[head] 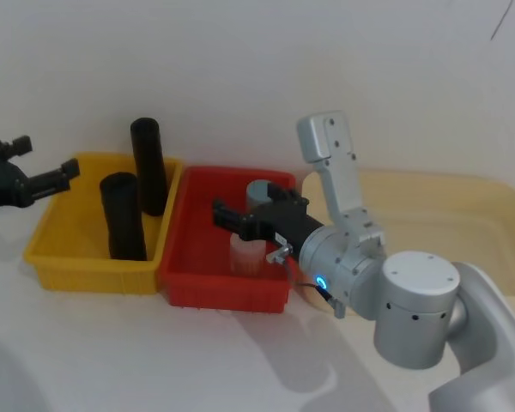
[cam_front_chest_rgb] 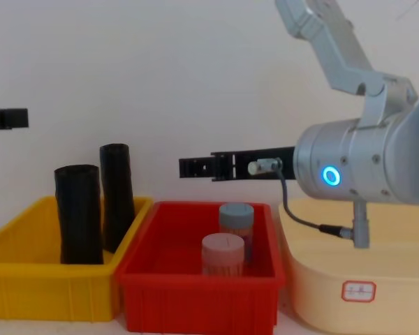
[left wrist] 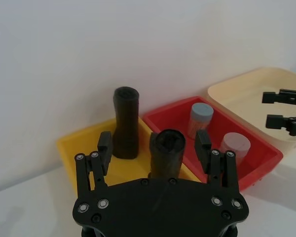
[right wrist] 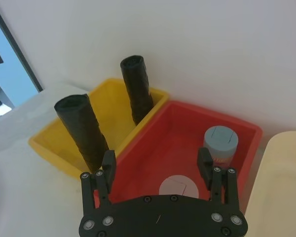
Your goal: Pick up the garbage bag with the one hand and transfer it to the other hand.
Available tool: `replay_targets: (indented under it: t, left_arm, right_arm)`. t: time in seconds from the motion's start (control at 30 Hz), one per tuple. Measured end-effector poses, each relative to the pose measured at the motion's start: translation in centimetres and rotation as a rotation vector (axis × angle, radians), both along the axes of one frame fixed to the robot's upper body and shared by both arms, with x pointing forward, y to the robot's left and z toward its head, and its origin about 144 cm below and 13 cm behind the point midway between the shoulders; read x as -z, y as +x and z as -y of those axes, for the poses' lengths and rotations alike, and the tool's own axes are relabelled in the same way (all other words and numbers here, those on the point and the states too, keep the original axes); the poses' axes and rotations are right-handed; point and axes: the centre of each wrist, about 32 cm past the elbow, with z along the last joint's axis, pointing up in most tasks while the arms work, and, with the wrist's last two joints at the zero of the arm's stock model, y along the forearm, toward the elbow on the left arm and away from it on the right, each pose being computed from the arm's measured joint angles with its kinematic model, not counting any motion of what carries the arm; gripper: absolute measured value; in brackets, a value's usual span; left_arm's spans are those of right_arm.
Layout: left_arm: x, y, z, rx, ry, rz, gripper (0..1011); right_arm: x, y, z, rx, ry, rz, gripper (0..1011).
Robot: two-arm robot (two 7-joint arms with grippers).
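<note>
1. Bag [head: 123, 215] stands upright at the front of the yellow bin [head: 86, 275].
2. At its 3 o'clock, I see the right gripper [head: 240, 215] above the red bin [head: 223, 292], fingers spread.
3. Left gripper [head: 47, 159] at 10 o'clock, spread, empty.
4. Second roll [head: 148, 167] at 1 o'clock.

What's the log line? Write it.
left gripper open, near yellow bin's left end; right gripper open, above red bin; front roll, back roll upright in yellow bin

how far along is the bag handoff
Done: nothing; the garbage bag and the second roll stand upright in the yellow bin. In hand: the left gripper hovers open near that bin's left end, facing the bag; the right gripper hovers open over the red bin. Left: grasp, lift, handoff.
</note>
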Motion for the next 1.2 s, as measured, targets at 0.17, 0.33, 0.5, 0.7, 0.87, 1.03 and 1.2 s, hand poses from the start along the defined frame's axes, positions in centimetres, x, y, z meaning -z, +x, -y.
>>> replay_targets:
  t: [0.17,0.33,0.5,0.7,0.87,1.03,1.2]
  left_arm:
    - [0.8,0.7,0.2,0.023,-0.008,-0.009,1001]
    - [1.6,1.5,0.6,0.046,0.001,-0.012,1001]
    - [2.0,2.3,1.1,0.061,0.019,-0.008,1001]
    - [2.6,3.4,1.9,0.076,0.042,-0.008,1001]
    - [3.2,4.3,2.7,0.089,0.058,-0.016,1001]
    - [3.7,5.1,3.6,0.106,0.069,-0.031,1001]
    - [4.3,5.7,4.3,0.120,0.077,-0.047,1001]
  right_arm:
    - [0.6,0.2,-0.4,0.004,-0.001,-0.005,1001]
    - [1.0,0.3,-0.8,0.005,0.000,-0.008,1001]
    - [1.3,0.5,-1.0,0.005,0.003,-0.010,1002]
    - [1.5,0.8,-1.2,0.000,0.007,-0.011,1001]
    - [1.7,1.1,-1.3,-0.004,0.012,-0.011,1001]
    - [1.7,1.4,-1.3,-0.005,0.015,-0.013,1001]
    - [2.0,1.7,-1.2,-0.007,0.017,-0.023,1002]
